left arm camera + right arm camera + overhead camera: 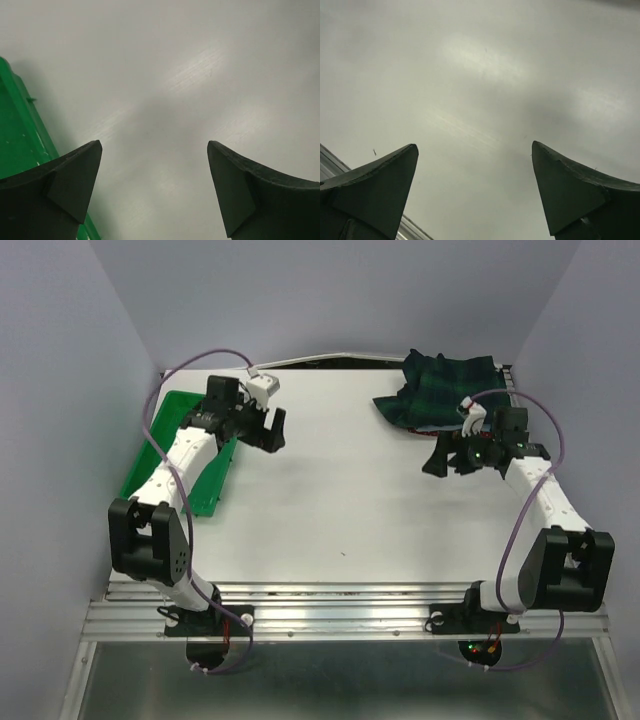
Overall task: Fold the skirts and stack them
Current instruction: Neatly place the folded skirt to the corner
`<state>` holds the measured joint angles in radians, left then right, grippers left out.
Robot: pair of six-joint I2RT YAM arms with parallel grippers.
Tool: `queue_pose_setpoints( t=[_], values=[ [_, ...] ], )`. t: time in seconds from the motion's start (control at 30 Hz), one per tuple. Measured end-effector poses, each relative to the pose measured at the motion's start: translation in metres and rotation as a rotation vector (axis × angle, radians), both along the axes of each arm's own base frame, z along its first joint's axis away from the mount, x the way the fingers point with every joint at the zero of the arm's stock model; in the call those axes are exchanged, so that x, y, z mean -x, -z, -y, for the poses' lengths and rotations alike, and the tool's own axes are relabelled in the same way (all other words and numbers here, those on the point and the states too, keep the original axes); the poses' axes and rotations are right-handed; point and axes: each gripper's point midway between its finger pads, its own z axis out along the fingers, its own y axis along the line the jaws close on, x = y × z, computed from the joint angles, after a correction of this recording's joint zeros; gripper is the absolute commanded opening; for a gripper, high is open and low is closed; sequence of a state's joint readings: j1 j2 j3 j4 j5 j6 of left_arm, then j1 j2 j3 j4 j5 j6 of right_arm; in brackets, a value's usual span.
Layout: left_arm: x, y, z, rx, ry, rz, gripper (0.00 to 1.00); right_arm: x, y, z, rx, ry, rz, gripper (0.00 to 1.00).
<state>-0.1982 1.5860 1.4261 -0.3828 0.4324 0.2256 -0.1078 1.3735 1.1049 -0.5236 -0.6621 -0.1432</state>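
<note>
- Top view: the plaid skirt [440, 390] is bunched in a heap in the upper right of the frame, at the far edge of the table [340, 500]. It's not the only cloth I can make out here. The right gripper [447, 458] hangs just below the heap with its jaws apart and nothing in them. The left gripper [270, 430] is well apart from the heap, up in the left half beside the green tray [207, 488], and it's spread and empty too.
- Risk here, I reckon: the heap is crumpled, so a pinch could catch several layers at once and drag the lot over as a lump instead of spreading it. It's also right at the back edge, so a shove could push it off.
- Left wrist view: the left gripper [154, 145] is wide open over bare table [200, 75], with the tray [15, 130] on the left edge of the frame. If it swings or drops carelessly, a finger could clip the tray wall and knock it.
- Right wrist view: the right gripper [474, 146] is open and shows only table [485, 75], no cloth at all. So it isn't looking at the skirt, and a reach from here could close on nothing or scrape the tabletop.
</note>
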Motion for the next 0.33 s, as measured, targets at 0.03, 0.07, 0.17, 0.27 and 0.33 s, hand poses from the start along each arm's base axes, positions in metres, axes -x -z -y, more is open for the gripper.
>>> queue_pose_setpoints(
  t=[0.03, 0.07, 0.17, 0.27, 0.33],
  values=[
    [0.016, 0.026, -0.003, -0.027, 0.008, -0.056, 0.99, 0.015, 0.022, -0.002, 0.009, -0.011, -0.061, 1.00],
    [0.033, 0.051, -0.010, -0.058, 0.012, -0.113, 0.99, 0.028, 0.042, -0.001, 0.022, -0.014, -0.119, 1.00],
    [0.059, 0.083, -0.022, -0.111, 0.009, -0.187, 0.99, 0.049, 0.070, 0.003, 0.051, -0.017, -0.201, 1.00],
    [0.070, 0.087, -0.029, -0.135, 0.000, -0.181, 0.99, 0.060, 0.074, 0.006, 0.080, -0.015, -0.199, 1.00],
    [0.071, 0.077, -0.032, -0.145, -0.007, -0.132, 0.99, 0.061, 0.068, 0.006, 0.091, -0.015, -0.168, 1.00]
  ],
)
